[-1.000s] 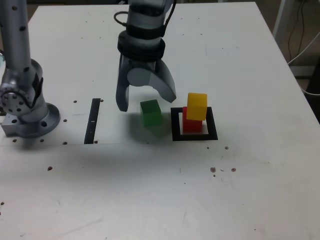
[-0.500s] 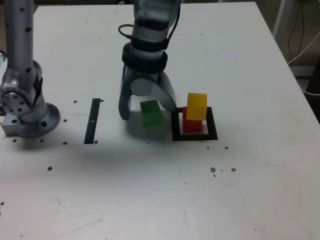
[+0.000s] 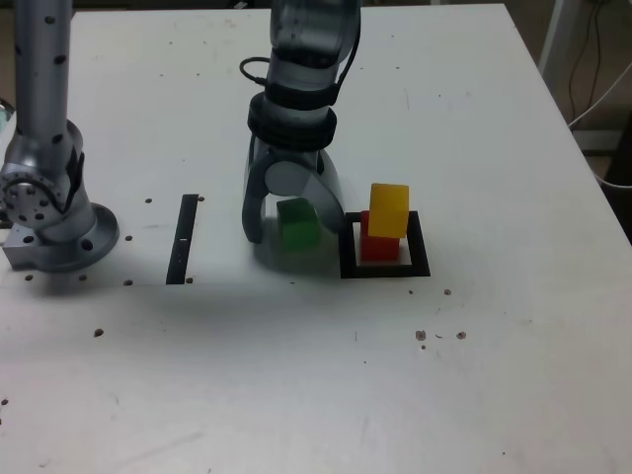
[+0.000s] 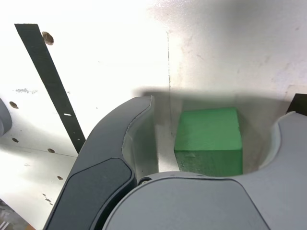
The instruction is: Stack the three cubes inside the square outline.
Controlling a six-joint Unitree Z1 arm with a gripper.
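Note:
The green cube (image 3: pixel 297 223) rests on the white table just to the exterior view's left of the square outline (image 3: pixel 385 268). Inside that outline the yellow cube (image 3: pixel 389 209) sits on the red cube (image 3: pixel 374 244), turned slightly off square. My gripper (image 3: pixel 294 229) is lowered over the green cube with one finger on each side. In the wrist view the green cube (image 4: pixel 208 136) lies between the fingers (image 4: pixel 122 139) of my gripper (image 4: pixel 216 120), with a narrow gap on both sides, so the jaws are open and partly drawn in. A corner of the outline (image 4: pixel 300 103) shows at the edge.
A straight black tape strip (image 3: pixel 183 238) (image 4: pixel 48 81) lies to the exterior view's left of the gripper. The arm's base (image 3: pixel 49 232) stands at the far left of that view. Small holes dot the table (image 3: pixel 296 375).
The gripper came down from above the green cube to straddle it, and its fingers narrowed toward the cube. The cubes have not moved.

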